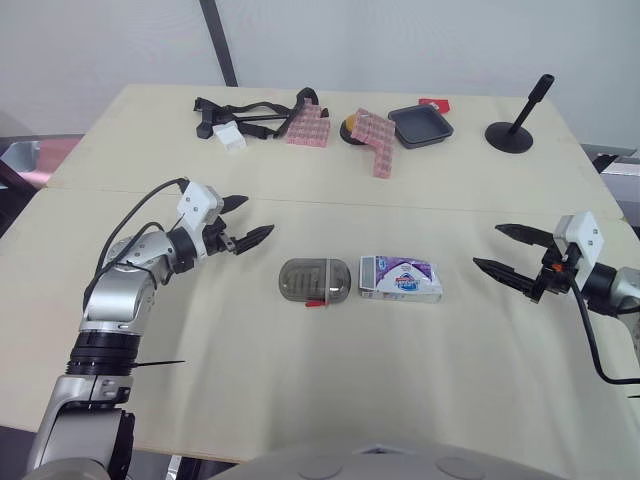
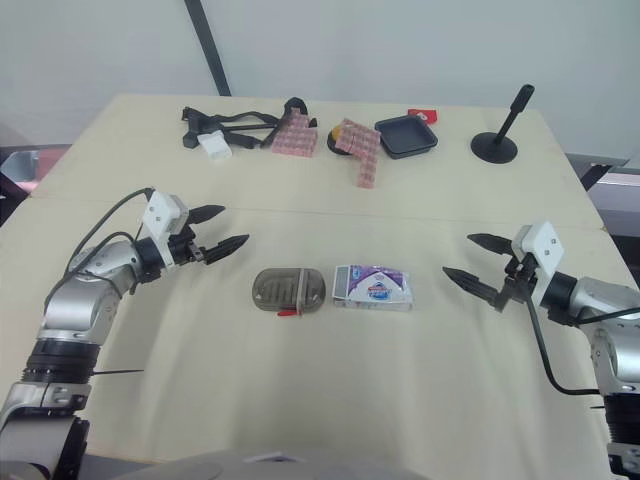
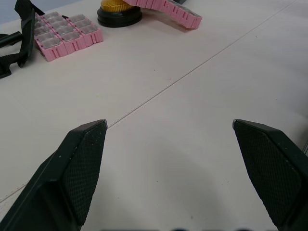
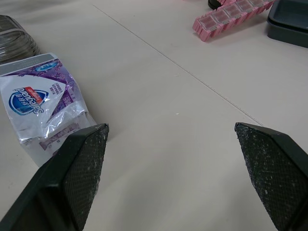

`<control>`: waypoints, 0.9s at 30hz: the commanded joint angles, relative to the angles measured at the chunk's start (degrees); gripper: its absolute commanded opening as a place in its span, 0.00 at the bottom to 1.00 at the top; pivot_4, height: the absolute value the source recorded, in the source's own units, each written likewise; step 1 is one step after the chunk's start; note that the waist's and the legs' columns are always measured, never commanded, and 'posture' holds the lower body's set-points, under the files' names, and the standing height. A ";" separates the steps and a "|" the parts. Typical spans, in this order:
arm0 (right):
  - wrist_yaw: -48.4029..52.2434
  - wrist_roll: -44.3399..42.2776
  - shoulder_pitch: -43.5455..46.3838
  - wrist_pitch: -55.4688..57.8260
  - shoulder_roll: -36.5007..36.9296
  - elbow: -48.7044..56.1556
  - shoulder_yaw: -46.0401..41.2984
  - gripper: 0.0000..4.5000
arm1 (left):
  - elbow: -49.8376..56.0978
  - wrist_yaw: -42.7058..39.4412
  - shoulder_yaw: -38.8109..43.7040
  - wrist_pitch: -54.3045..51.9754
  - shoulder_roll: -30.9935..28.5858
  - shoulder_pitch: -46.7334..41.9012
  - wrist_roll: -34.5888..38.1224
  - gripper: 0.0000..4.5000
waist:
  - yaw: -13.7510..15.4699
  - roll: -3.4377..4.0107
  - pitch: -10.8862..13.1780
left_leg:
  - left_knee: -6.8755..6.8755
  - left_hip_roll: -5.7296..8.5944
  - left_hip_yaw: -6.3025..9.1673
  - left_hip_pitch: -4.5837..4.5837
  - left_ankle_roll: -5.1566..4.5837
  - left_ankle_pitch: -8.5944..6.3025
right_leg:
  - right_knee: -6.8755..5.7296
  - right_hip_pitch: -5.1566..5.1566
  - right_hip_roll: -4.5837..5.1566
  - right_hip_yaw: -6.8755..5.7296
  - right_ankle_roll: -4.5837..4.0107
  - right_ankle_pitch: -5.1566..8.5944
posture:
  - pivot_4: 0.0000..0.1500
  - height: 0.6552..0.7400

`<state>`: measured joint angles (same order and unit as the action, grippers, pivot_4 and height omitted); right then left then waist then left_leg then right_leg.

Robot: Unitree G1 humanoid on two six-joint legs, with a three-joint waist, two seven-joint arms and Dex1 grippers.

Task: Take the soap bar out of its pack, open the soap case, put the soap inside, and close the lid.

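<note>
Left hand (image 1: 256,216) hovers over the near-left part of the pale worktop (image 1: 300,390), its two black fingers spread apart and gripping nothing. In its wrist view the fingertips (image 3: 85,159) frame bare worktop surface and a seam line.

Right hand (image 1: 486,246) hangs over the right side of the worktop, also spread wide and empty, its tips pointing toward the middle. In its wrist view the soap pack (image 4: 43,108) lies near one fingertip (image 4: 82,163) but apart from it.

Between the two hands, at the middle of the worktop, sit the task's things. The soap case (image 1: 314,279) is a smoky grey oval box lying flat, its lid apparently down, with a small red bit (image 1: 313,303) at its near edge. Just beside it, toward the right hand, lies the soap pack, a white and purple wrapper that looks unopened and a little crumpled at one end. Neither hand touches either item.

Along the far edge lie a tangle of black straps (image 1: 245,112) with a small white piece (image 1: 231,137), two pink compartment boxes (image 1: 308,127), a yellow round object (image 1: 350,128), a black tray (image 1: 421,125) and a black stand (image 1: 511,130).
</note>
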<state>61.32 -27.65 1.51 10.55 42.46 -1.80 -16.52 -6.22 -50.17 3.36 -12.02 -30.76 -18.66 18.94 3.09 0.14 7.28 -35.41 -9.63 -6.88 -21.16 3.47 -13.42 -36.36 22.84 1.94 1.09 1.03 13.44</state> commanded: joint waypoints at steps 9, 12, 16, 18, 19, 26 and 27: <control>0.05 -1.03 0.40 0.36 1.55 0.80 -2.46 1.00 | 0.33 -0.29 0.77 -0.97 0.64 -2.00 1.15 0.99 | 0.01 0.00 0.00 | -0.07 -0.01 -0.05 -0.05 -0.06 0.00 | -0.07 0.04 0.03 -0.02 -0.01 0.01 | 1.00 1.00; 0.05 -0.95 0.28 0.47 1.61 0.67 -2.63 1.00 | 0.27 0.37 0.94 -2.42 1.03 -2.16 1.44 0.99 | 0.03 0.00 0.00 | -0.13 -0.02 -0.05 -0.08 -0.08 0.00 | -0.09 0.06 0.03 -0.03 -0.01 0.01 | 1.00 1.00; 0.11 -0.84 0.27 0.50 1.75 0.52 -2.73 1.00 | 0.26 1.43 1.32 -3.96 1.35 -2.37 1.82 0.99 | 0.05 0.00 0.00 | -0.28 -0.02 -0.06 -0.19 -0.12 -0.01 | -0.16 0.12 0.06 -0.07 -0.01 0.01 | 1.00 1.00; 0.12 -0.79 0.37 0.52 1.86 0.44 -2.70 1.00 | 0.13 1.24 1.54 -4.47 1.39 -2.64 2.40 0.99 | 0.05 0.00 0.00 | -0.33 -0.03 -0.06 -0.21 -0.14 -0.02 | -0.18 0.13 0.07 -0.10 -0.01 0.01 | 1.00 1.00; 0.21 -0.76 0.38 0.52 1.97 0.37 -2.72 1.00 | 0.01 0.92 1.64 -4.42 1.28 -2.86 2.61 0.99 | 0.05 0.00 0.00 | -0.35 -0.03 -0.06 -0.21 -0.14 -0.02 | -0.19 0.13 0.08 -0.10 -0.01 0.01 | 1.00 1.00; 1.58 -0.43 0.33 0.29 3.40 -0.24 -2.59 1.00 | -0.18 -6.49 1.36 -4.63 -0.62 -5.88 5.66 0.99 | 0.12 0.00 0.00 | -0.43 -0.03 -0.07 -0.18 -0.18 -0.01 | -0.24 0.19 0.11 -0.14 -0.01 0.01 | 1.00 1.00; 1.79 -0.34 0.43 0.23 3.67 -0.41 -2.50 1.00 | 0.57 -8.71 0.86 -4.70 -1.25 -6.10 6.44 0.99 | 0.10 0.00 0.00 | -0.45 -0.03 -0.07 -0.18 -0.18 -0.01 | -0.28 0.27 0.11 -0.14 -0.01 0.01 | 1.00 1.00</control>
<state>62.47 -27.62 1.71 11.34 44.99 -2.16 -16.90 -7.86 -55.89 3.37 -16.94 -30.73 -23.79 23.24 3.19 0.14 7.28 -35.87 -9.66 -6.96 -21.36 3.28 -13.43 -36.67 23.17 2.05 0.95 1.02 13.45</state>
